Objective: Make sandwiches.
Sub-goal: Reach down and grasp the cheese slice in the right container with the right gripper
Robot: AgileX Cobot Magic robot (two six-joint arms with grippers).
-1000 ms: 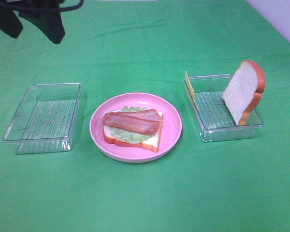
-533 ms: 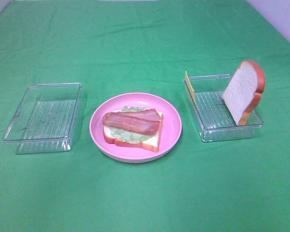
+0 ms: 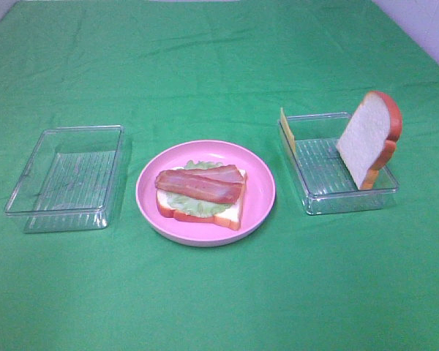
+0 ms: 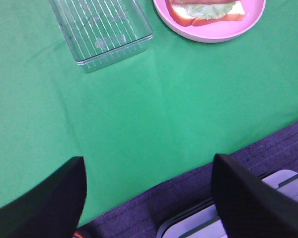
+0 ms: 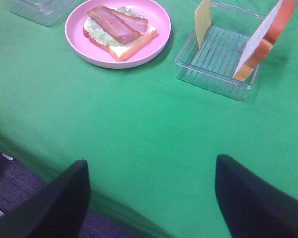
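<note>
A half-built sandwich (image 3: 201, 194) lies on the round pink plate (image 3: 260, 191): a bread slice, green lettuce and two bacon strips (image 3: 200, 183). It also shows in the right wrist view (image 5: 119, 30) and partly in the left wrist view (image 4: 207, 10). A second bread slice (image 3: 369, 137) leans upright in the right clear tray (image 3: 318, 199), with a yellow cheese square (image 3: 287, 130) standing at the tray's other end. Neither arm shows in the high view. My left gripper (image 4: 149, 196) and right gripper (image 5: 149, 196) are open and empty, held back over the table's near edge.
An empty clear tray (image 3: 66, 175) stands left of the plate. A green cloth (image 3: 219, 292) covers the table. The table's near edge, dark floor and a pale base (image 4: 268, 198) show in the left wrist view.
A dark arm seen at the top left of the high view one second ago has withdrawn out of that view. The food and trays have not moved.
</note>
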